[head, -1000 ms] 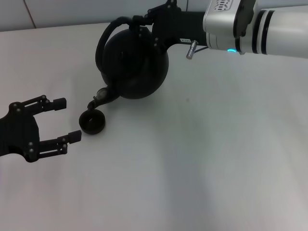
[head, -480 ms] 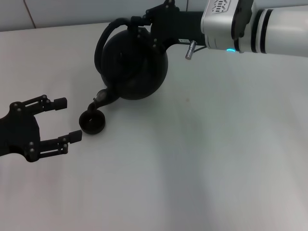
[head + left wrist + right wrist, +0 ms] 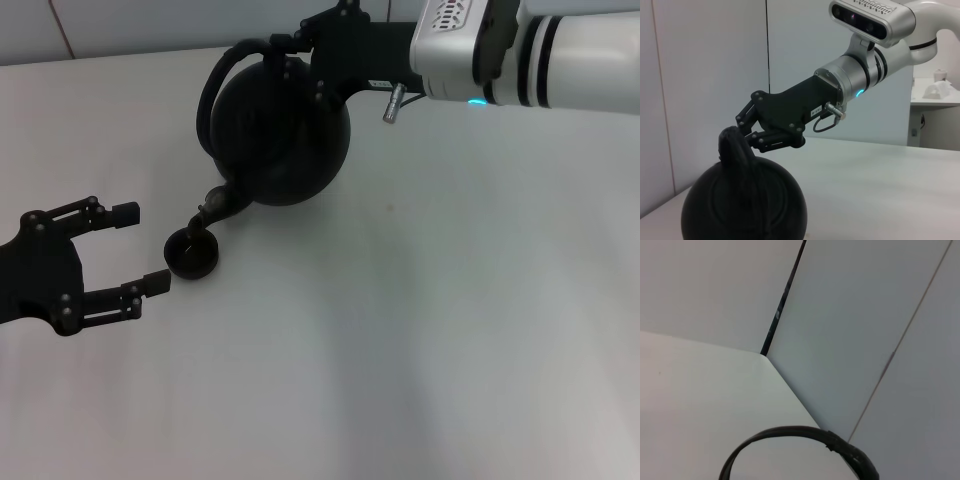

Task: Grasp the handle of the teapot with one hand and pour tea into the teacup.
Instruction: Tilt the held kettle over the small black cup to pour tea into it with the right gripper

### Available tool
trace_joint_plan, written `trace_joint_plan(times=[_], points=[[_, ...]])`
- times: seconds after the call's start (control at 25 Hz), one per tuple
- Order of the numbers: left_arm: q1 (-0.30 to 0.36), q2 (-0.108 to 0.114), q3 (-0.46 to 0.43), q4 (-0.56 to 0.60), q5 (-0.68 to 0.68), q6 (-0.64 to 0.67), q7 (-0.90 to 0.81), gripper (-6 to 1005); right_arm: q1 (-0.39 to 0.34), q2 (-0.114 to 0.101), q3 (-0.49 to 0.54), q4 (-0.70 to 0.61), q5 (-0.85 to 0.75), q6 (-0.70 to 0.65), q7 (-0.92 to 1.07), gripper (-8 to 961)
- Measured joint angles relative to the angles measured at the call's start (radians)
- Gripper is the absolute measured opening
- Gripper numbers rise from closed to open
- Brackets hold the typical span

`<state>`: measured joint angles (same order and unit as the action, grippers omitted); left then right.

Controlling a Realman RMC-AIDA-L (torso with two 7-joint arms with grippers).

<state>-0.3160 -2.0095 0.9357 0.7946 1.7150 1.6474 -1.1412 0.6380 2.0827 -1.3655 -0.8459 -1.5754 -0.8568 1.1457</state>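
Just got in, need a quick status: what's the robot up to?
Mid-pour. The right gripper is shut on the handle of the teapot, holding it tipped so the spout hangs right over the teacup on the table. No stream is visible. The left gripper sits open beside the cup, not touching it.

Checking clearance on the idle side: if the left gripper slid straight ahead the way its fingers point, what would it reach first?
Probably the teacup: the open left gripper points at it, just short of it. The spout hangs above the cup, though height is unclear.
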Motion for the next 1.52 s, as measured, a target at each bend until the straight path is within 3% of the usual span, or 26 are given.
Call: trace_joint_plan(times=[1.52], points=[[0.003,0.002,-0.009,0.0,0.0,0.0,0.014,803,-0.019,0.003,-0.051,-0.077,-0.044,0.041,0.005,119]])
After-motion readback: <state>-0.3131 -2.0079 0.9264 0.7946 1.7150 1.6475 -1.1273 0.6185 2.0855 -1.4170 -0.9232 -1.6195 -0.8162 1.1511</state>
